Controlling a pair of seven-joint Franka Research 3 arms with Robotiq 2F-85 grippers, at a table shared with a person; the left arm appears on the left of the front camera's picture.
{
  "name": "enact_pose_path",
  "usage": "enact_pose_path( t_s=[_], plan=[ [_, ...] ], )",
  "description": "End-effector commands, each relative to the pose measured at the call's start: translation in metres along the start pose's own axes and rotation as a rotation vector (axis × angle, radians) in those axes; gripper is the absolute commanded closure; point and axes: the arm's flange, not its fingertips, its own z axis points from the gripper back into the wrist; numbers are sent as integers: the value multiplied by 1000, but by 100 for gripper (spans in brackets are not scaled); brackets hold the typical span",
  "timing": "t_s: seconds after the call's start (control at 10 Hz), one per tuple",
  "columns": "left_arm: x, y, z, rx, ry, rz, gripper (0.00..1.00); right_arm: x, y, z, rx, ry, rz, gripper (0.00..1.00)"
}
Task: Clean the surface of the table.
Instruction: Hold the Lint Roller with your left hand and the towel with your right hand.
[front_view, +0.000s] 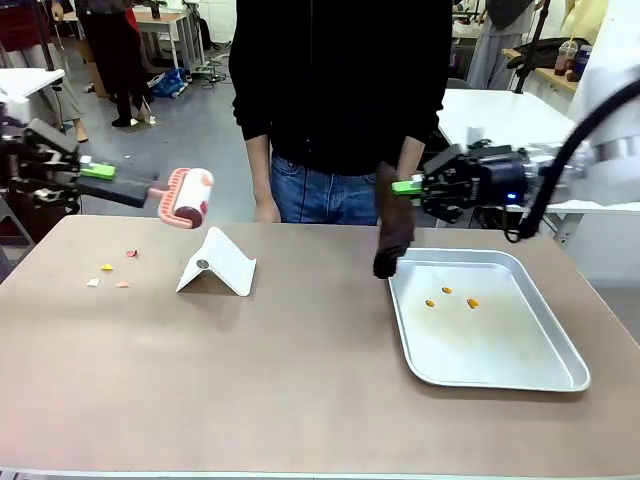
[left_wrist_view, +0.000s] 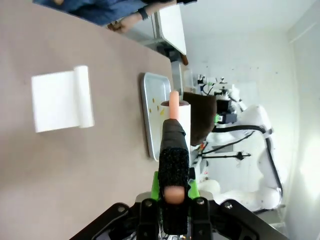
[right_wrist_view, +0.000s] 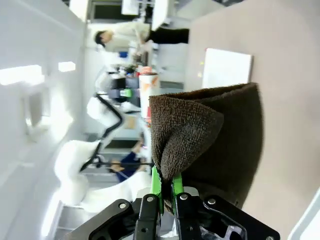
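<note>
Looking across from the front, I see my left gripper (front_view: 98, 171) clenched on the dark handle of a lint roller (front_view: 186, 197). The roller hangs in the air over the far left part of the table (front_view: 300, 370). The table is big and brown, and it lies under everything. My right gripper (front_view: 407, 186) pinches the top of a brown cloth (front_view: 393, 235). The cloth hangs down, and its low end is at the far left corner of a silver tray (front_view: 500, 375). I cannot tell if it touches the tray. A few orange bits (front_view: 447, 297) lie in the tray. A white folded card (front_view: 217, 264) stands on the table, left of the middle. Small scraps (front_view: 110, 270) lie on the table to the left of the card. A person (front_view: 340, 90) in a black top stands at the far side.

From my left wrist, my fingers (left_wrist_view: 193, 188) squeeze the black handle tight. The roller points out past them, above the table. The card lies apart from it on the table. The tray and the cloth are farther off.

From my right wrist, my green pads (right_wrist_view: 156, 181) press together on a fold of the cloth. The cloth is very close. The brown table is behind it, with the card farther away.
</note>
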Motion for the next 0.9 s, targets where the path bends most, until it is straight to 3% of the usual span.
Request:
enact_pose_path(
  t_s=[0.0,0.4,0.6,0.8],
  plan=[
    [-5,19,33,-38,8,5,100,-38,11,33,117,-67,-13,100],
    [-17,84,144,-170,97,-64,100,-85,-2,127,147,-226,-88,100],
    [-29,114,176,-266,10,-58,100,-94,-19,163,119,-270,-114,100],
    [-38,137,174,-273,5,4,100,-104,-48,197,24,-250,-89,100]
  ],
)
